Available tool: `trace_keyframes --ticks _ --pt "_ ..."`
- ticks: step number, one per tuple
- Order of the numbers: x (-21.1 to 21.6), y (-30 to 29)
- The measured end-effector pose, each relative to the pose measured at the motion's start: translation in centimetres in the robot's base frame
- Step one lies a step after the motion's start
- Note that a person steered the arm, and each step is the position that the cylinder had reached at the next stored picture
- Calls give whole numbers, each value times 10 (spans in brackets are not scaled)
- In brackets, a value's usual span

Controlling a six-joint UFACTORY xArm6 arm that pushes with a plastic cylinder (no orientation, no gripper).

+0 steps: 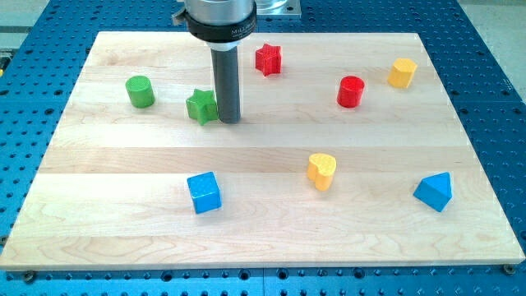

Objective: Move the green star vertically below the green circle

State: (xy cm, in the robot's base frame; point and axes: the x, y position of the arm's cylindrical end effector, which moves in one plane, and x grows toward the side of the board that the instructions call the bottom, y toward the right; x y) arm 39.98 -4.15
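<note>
The green star [201, 106] lies on the wooden board in the view's upper left. The green circle [140, 91], a short cylinder, stands to the star's left and slightly higher in the view. My tip [228, 120] rests on the board right against the star's right side. The rod rises straight up from there to the arm's dark collar at the view's top.
A red star [268, 59] lies to the upper right of my tip. A red cylinder [351, 91] and a yellow hexagon [402, 73] sit at the upper right. A blue cube [204, 192], a yellow heart [321, 171] and a blue triangle [434, 191] lie along the lower part.
</note>
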Motion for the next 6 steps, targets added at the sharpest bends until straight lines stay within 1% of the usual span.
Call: trace_keyframes --ticks 1,2,3,4,6 --pt "-7 5" --pt "-27 -2" --pt "-25 -80" --pt "5 -127" --pt "44 -79"
